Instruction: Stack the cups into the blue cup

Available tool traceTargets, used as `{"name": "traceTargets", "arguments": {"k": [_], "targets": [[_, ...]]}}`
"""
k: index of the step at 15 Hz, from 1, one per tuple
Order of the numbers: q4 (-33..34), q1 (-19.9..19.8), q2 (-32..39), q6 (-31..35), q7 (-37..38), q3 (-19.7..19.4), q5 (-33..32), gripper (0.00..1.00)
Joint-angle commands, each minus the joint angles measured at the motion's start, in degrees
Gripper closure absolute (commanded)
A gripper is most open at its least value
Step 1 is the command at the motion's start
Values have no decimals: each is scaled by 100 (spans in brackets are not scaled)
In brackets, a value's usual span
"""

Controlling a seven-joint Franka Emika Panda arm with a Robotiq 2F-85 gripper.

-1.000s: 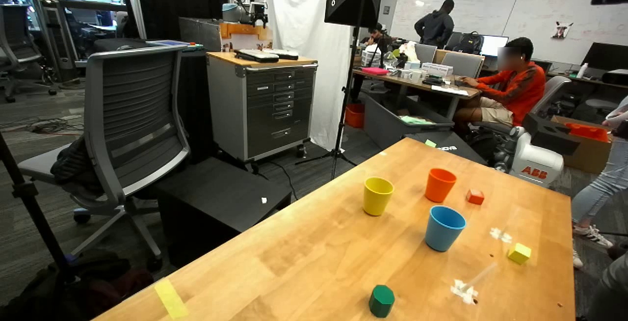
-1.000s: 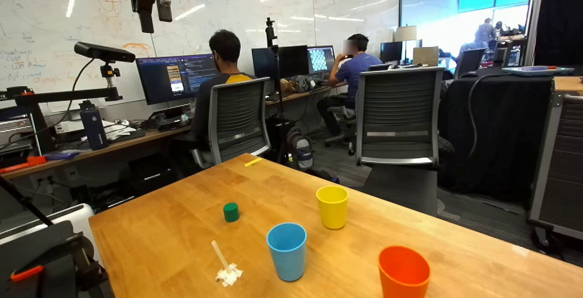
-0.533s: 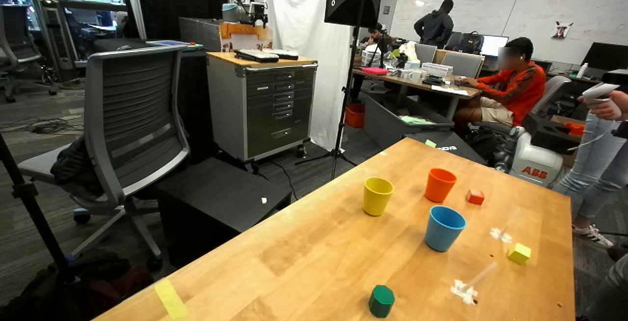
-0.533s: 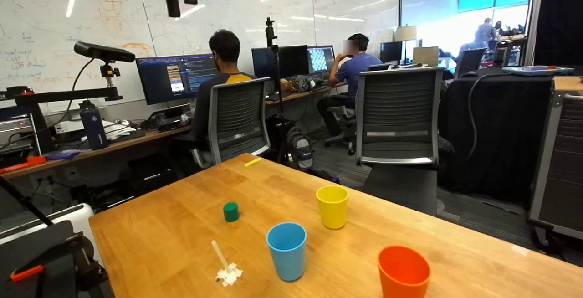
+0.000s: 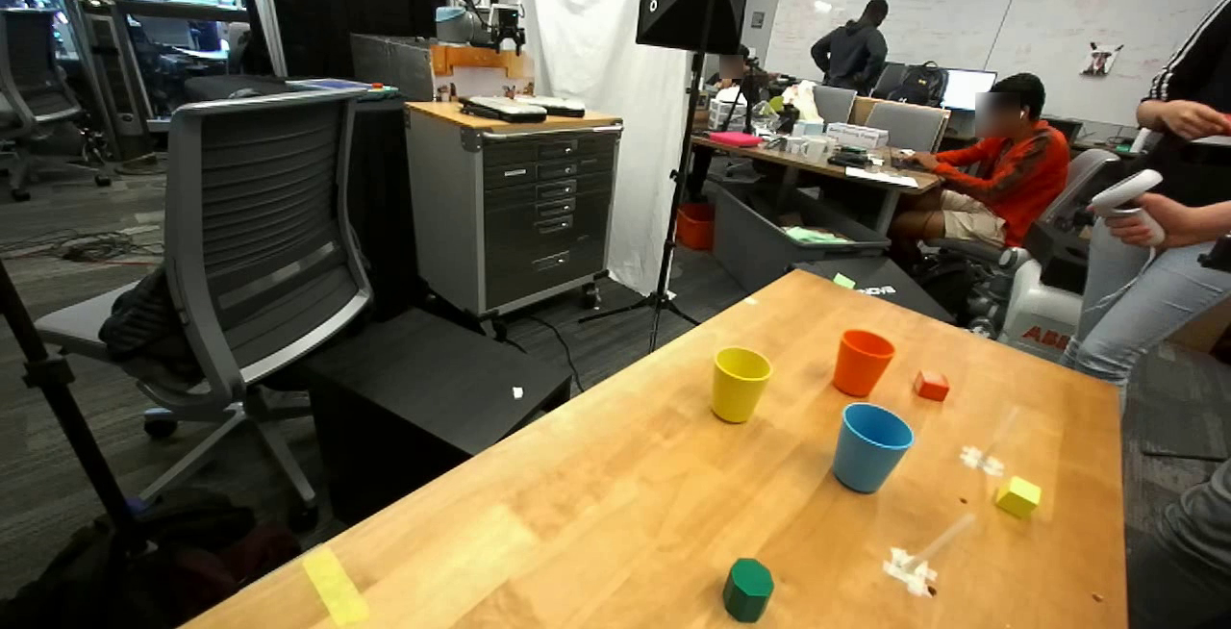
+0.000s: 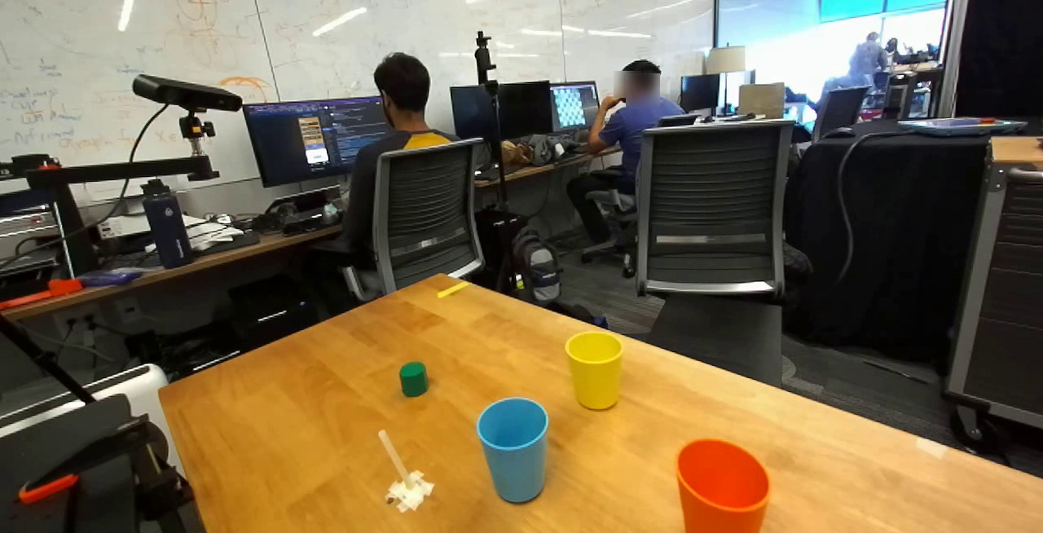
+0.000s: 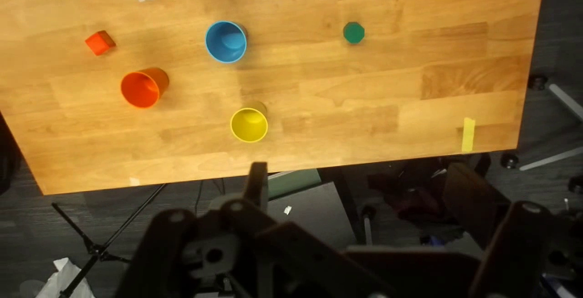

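Note:
The blue cup (image 5: 870,451) stands upright on the wooden table, its inside bare in the wrist view. Of the cups, the yellow cup (image 6: 596,374) and the orange-red cup (image 7: 142,88) also stand upright, each apart from the blue cup (image 7: 226,42). In the wrist view the yellow cup (image 7: 249,125) is the closest to my gripper (image 7: 358,167). The jaws are wide apart with nothing between them, high up, over the table edge and floor in that view. Only a dark tip of the gripper shows at the top of an exterior view.
A green faceted block (image 7: 354,33), a small orange-red block (image 5: 931,386) and a small yellow block (image 5: 1017,496) lie on the table (image 5: 596,485). White tape patches hold thin upright sticks (image 6: 394,455) near the blue cup. A person with a controller (image 5: 1127,206) stands beside the table.
The gripper has moved up and to the right in an exterior view, almost out of its top. The person with the controller has come further into view. The cups have not moved.

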Motion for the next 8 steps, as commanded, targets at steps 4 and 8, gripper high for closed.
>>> {"name": "traceTargets", "arguments": {"k": [4,8], "targets": [[1555,-69,1237,-571,182,-87,-99,0],[2621,-167,2217,-990,91,-288,-113,0]]}}
